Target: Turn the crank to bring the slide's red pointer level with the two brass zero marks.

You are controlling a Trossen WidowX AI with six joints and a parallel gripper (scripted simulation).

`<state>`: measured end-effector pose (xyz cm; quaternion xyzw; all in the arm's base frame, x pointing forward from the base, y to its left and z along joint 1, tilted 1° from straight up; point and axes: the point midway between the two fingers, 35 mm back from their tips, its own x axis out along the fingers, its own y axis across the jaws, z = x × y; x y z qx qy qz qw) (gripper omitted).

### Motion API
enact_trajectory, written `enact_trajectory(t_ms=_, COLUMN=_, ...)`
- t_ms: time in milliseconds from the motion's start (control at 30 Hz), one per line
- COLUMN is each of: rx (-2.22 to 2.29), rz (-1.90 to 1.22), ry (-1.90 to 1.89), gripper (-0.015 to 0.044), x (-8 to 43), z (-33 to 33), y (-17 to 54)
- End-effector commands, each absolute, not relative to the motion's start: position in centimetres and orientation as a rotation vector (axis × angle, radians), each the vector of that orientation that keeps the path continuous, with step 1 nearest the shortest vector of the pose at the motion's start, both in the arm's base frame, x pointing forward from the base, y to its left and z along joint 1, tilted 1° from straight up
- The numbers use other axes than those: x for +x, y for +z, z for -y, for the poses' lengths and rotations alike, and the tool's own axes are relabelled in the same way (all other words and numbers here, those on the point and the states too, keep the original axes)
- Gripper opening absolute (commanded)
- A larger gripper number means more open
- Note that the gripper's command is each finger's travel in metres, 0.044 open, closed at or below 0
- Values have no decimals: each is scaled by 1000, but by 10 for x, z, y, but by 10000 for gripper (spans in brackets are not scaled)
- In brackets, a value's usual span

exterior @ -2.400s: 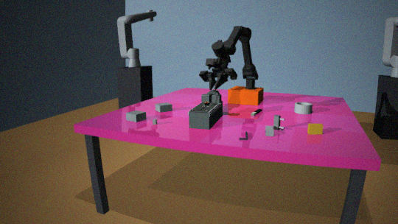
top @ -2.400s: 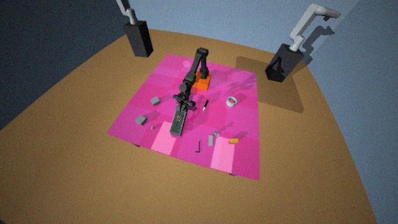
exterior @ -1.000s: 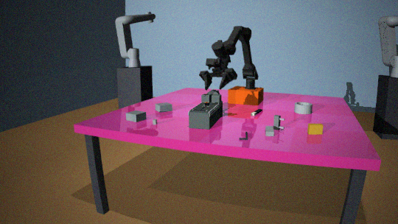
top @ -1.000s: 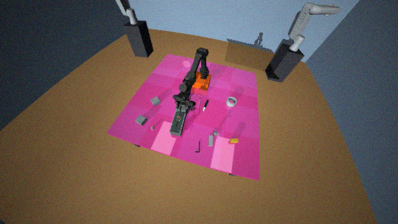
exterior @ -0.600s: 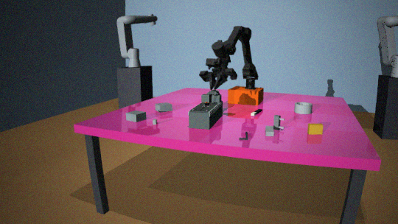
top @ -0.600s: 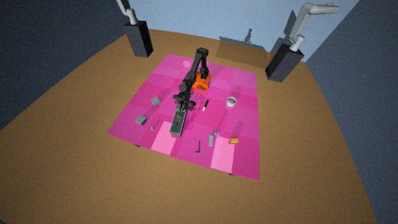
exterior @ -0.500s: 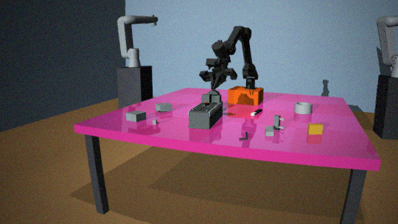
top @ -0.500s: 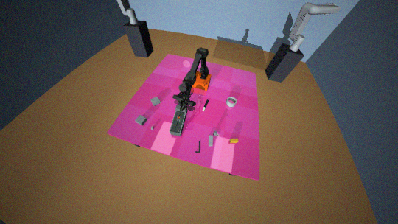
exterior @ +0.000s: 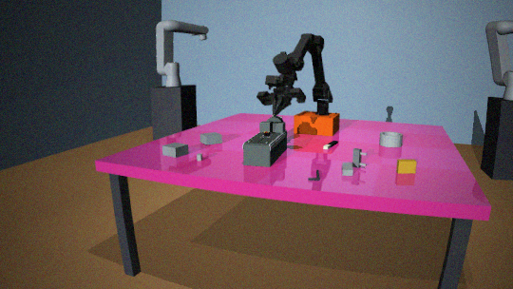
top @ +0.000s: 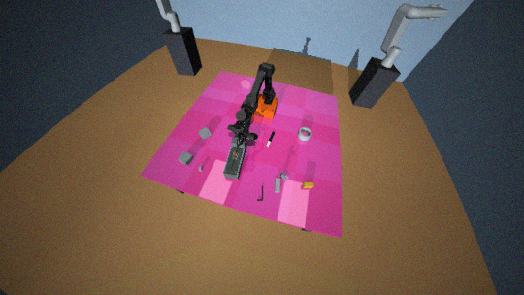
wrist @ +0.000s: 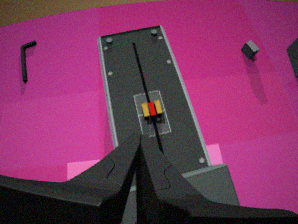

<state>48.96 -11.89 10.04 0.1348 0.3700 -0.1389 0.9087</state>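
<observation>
The grey machine (top: pixel 231 173) (exterior: pixel 257 157) (wrist: pixel 122 65) is a long box with a dark slot along its top. In the wrist view its red pointer (wrist: pixel 152 109) sits between two brass marks, the left mark (wrist: pixel 145 109) and the right mark (wrist: pixel 158 107). The three look roughly level; a small offset cannot be told. My gripper (exterior: pixel 275 114) (wrist: pixel 139 140) is shut, fingertips together, at the raised housing (exterior: pixel 272 127) (wrist: pixel 220 181) on the machine's arm-side end. The crank and its handle are hidden behind the fingers, and nothing shows between the fingertips.
Grey blocks (top: pixel 185 158) (exterior: pixel 175 150) lie on one side of the machine. On the other are a black hex key (top: pixel 262 194) (exterior: pixel 315 179) (wrist: pixel 24 62), a marker (top: pixel 270 139) (exterior: pixel 331 144), a yellow block (top: pixel 308 185) (exterior: pixel 407 166) and a white ring (exterior: pixel 390 141).
</observation>
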Motion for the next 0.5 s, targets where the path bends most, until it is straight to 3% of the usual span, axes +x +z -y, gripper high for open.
enact_trajectory(t_ms=0, rx=278, rz=-763, ry=-287, gripper=0, x=490, z=119, y=100)
enact_trajectory(t_ms=467, rx=278, rz=-763, ry=-287, gripper=367, x=490, z=119, y=100)
